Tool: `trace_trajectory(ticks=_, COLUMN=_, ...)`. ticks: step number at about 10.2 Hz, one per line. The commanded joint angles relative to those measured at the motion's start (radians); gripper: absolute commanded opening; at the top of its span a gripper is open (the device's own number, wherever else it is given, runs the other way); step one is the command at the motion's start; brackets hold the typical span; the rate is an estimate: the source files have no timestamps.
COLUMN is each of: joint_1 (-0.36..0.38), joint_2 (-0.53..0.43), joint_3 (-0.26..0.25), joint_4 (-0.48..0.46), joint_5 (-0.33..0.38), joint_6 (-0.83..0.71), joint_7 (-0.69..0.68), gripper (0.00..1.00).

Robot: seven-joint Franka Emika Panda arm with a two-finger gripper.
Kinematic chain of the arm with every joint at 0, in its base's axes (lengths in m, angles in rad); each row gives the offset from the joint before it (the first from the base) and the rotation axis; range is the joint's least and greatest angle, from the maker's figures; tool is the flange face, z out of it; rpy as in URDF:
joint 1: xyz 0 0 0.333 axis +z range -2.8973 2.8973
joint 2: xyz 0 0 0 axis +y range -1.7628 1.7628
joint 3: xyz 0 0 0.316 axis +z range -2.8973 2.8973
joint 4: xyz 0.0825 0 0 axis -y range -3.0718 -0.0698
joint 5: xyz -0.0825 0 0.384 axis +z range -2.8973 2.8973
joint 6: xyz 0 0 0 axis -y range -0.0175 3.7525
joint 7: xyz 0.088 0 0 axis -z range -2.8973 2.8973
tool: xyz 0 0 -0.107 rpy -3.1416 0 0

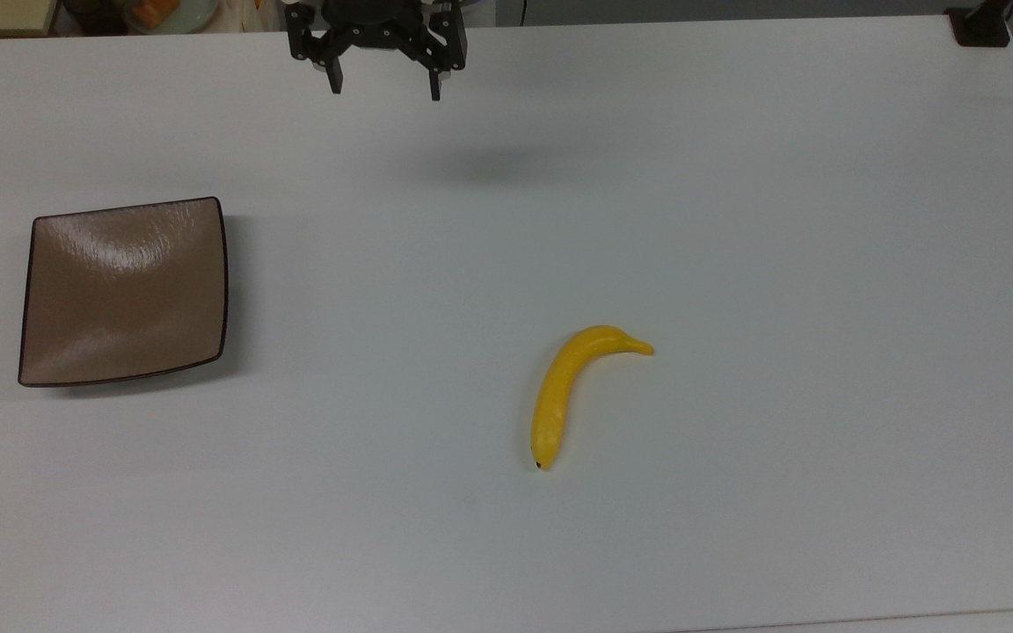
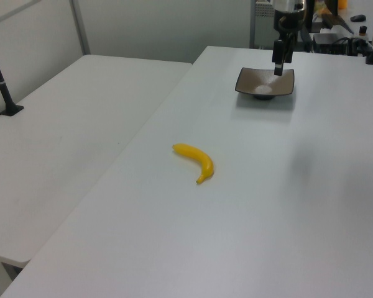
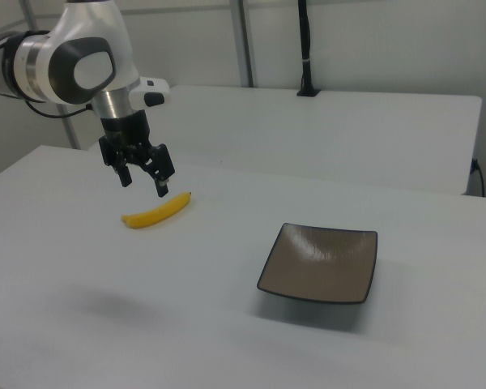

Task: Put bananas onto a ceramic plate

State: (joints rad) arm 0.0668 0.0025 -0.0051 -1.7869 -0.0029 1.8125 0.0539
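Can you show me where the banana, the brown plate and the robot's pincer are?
banana (image 1: 559, 394): top view, middle of its yellow body.
brown plate (image 1: 124, 290): top view, its bare glossy centre.
pincer (image 1: 383, 88): top view, midway between its open fingertips.

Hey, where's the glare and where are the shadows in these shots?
Top view: pale glare streaks the plate near its upper edge, and a soft shadow blurs on the table below the open end effector. Right view: a dark shadow sits under the plate's near edge; the banana casts almost none.
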Motion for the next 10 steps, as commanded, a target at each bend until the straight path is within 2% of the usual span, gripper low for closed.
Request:
trace_trajectory(ticks=1, joint_1=-0.001, joint_2=-0.013, joint_3=-0.007, joint_4=-0.019, joint_5=-0.003, joint_6=0.011, joint_7=-0.017, gripper=1.0)
trace_trajectory(ticks=10, joint_1=0.001, joint_2=-0.018, joint_3=-0.007, joint_4=-0.023, joint_5=-0.012, joint_6=0.014, joint_7=-0.014, gripper=1.0)
